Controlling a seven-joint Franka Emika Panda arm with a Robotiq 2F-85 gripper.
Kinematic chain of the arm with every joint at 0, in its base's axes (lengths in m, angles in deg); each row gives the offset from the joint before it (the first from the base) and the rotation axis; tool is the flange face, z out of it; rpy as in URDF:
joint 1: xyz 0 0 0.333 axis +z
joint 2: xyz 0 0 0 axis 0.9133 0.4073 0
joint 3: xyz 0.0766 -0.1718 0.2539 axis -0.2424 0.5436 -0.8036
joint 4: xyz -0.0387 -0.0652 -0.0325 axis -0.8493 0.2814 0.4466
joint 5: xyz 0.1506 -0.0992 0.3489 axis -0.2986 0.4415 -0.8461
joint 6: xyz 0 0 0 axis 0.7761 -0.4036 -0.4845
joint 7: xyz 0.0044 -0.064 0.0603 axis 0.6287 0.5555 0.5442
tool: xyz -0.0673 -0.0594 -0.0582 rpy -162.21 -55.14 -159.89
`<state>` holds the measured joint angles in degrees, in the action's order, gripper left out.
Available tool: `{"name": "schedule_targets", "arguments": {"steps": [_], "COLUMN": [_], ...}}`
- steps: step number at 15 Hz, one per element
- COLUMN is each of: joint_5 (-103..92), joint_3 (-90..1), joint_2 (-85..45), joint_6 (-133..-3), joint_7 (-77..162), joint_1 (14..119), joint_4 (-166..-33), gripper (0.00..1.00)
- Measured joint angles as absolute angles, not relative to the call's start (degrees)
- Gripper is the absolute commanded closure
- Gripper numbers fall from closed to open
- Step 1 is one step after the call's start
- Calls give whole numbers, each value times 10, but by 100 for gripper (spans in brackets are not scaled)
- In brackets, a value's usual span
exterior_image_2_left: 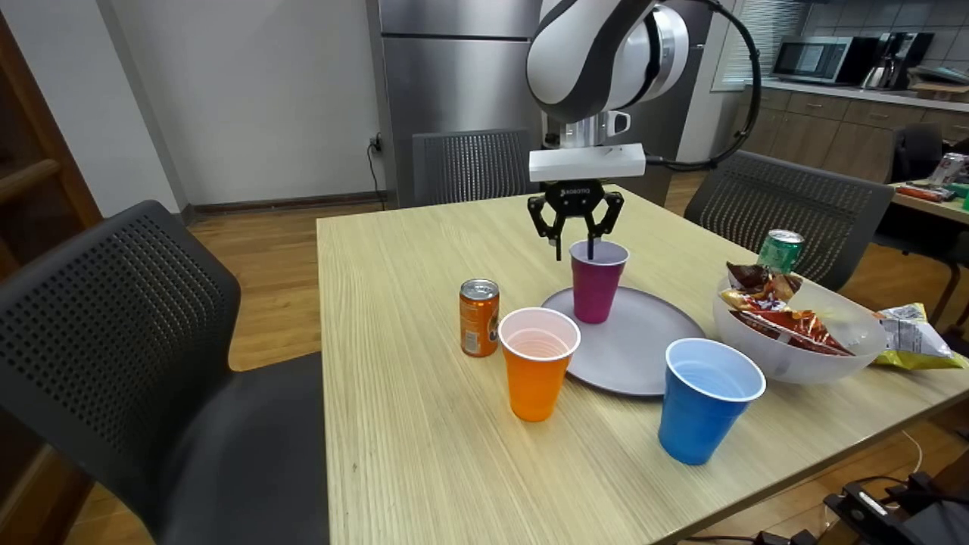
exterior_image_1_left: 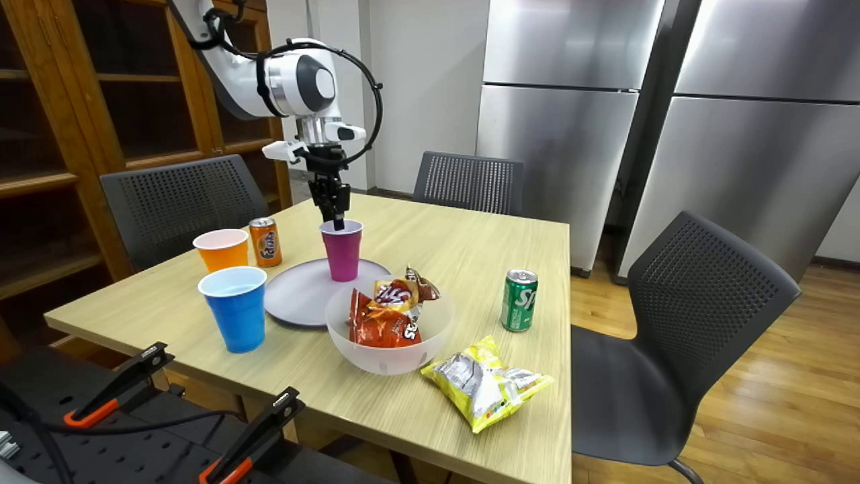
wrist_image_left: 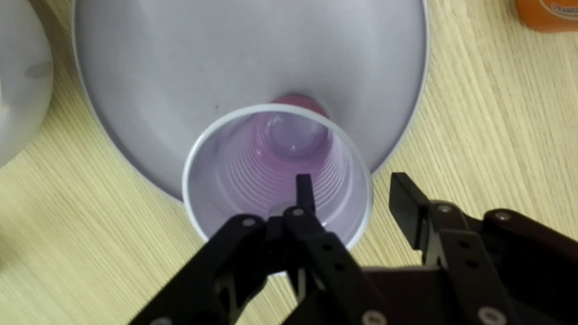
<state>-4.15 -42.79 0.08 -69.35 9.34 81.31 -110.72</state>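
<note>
1 magenta cup (exterior_image_2_left: 598,294) is standing on 1 grey plate (exterior_image_2_left: 643,352); 1 orange can (exterior_image_2_left: 479,318) is standing nearby. Jaws are standing apart across the cup's rim: 1 finger (wrist_image_left: 305,193) is hanging inside, 1 outside.

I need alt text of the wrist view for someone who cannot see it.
An open black tool hangs at a purple plastic cup, one finger over or inside its mouth, the other outside. The cup stands on a round grey plate on a pale wooden table.
</note>
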Motion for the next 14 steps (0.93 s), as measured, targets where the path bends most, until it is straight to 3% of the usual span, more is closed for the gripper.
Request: {"name": "schedule_targets", "arguments": {"steps": [3, 14], "joint_5": [-41, -33], "joint_3": [-429, -444], "joint_2": [-2, -49], "joint_6": [-694, -694], "joint_7": [93, 94], "joint_1": [818, 842], "joint_4": [-1105, -1114], "gripper": [0, 0]}}
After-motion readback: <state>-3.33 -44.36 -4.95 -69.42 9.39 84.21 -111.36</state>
